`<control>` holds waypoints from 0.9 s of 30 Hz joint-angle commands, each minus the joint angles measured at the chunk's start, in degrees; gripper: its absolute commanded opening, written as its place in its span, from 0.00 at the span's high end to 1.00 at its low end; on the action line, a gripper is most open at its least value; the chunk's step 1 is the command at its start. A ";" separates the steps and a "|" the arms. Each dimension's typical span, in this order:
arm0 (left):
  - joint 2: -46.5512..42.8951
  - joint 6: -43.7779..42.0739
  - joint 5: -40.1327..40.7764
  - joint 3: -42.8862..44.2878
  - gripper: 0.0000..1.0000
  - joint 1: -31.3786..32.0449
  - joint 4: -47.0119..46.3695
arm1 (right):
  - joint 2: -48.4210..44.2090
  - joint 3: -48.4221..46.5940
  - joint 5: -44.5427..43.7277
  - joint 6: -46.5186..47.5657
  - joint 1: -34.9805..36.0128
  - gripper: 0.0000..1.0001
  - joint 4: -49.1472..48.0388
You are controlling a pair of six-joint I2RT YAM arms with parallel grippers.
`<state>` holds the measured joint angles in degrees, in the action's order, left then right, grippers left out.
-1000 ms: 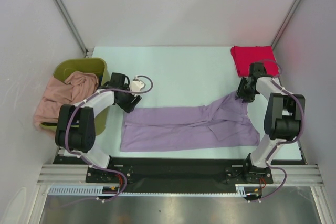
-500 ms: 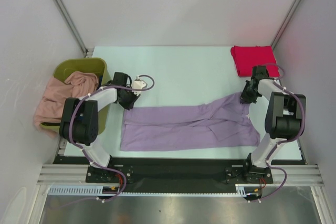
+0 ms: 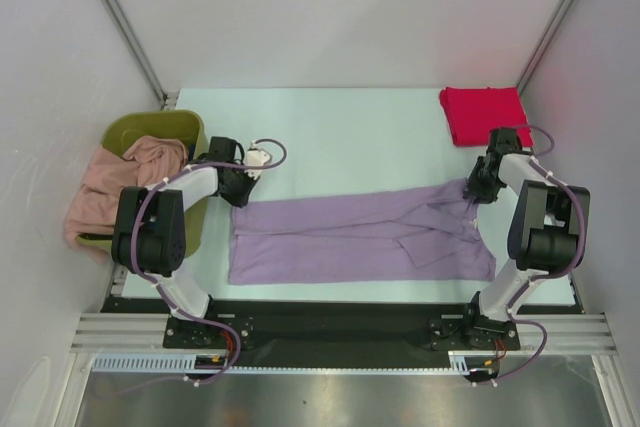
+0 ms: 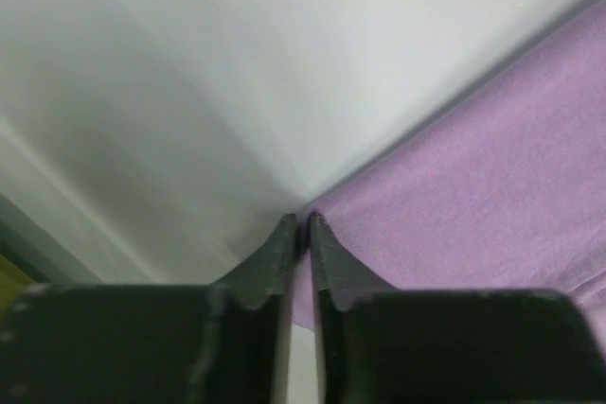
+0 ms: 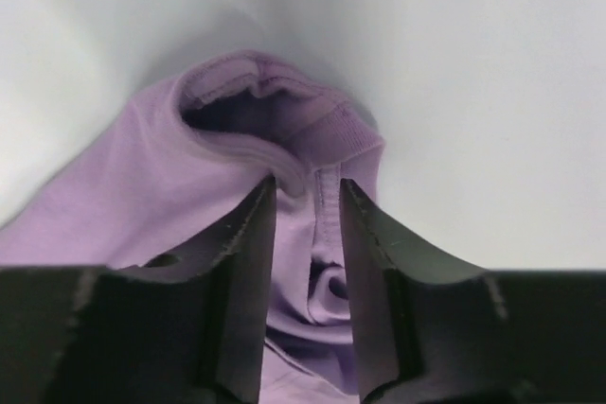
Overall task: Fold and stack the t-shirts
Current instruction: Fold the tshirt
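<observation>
**Both arms low at the shirt's far corners**

The purple shirt [image 3: 360, 237] lies spread flat across the near table [image 3: 340, 137]. The left arm is folded at the elbow with its wrist down at the shirt's far-left corner. The left gripper [image 4: 301, 222] is pressed together, pinching that edge. The right arm bends down to the far-right corner, where the right gripper [image 5: 308, 191] stands slightly spread astride the collar fold.

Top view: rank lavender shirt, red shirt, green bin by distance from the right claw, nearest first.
1. lavender shirt: its collar end lies between the fingers of the right claw.
2. red shirt: just behind the claw, in the far right corner.
3. green bin: across the table, at the far left edge.
</observation>
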<state>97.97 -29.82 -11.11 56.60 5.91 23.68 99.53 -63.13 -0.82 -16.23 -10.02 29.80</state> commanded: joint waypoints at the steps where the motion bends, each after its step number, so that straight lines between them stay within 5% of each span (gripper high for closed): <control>1: -1.38 -0.06 2.94 1.05 0.81 -1.52 0.75 | -2.49 -2.78 -1.28 0.15 -0.09 0.60 3.06; 6: -2.79 0.64 2.33 3.60 0.51 -1.43 1.63 | -10.39 -1.91 -5.68 -2.75 1.14 0.62 7.55; 14: -5.60 2.22 -0.31 7.82 0.36 -1.34 4.70 | -11.38 -0.84 -1.46 2.61 18.53 0.53 10.88; 15: -5.86 2.23 -0.40 8.00 0.25 -1.34 4.88 | -9.20 -1.11 -2.34 2.52 19.42 0.51 11.15; 27: -8.76 2.14 -1.37 8.71 0.22 -0.73 7.61 | 2.25 -6.21 -3.48 4.80 22.68 0.55 8.87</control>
<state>91.83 -28.42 -10.92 63.44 4.89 30.52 100.62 -66.11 -3.68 -12.73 12.21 39.44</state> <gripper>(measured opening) 0.777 0.470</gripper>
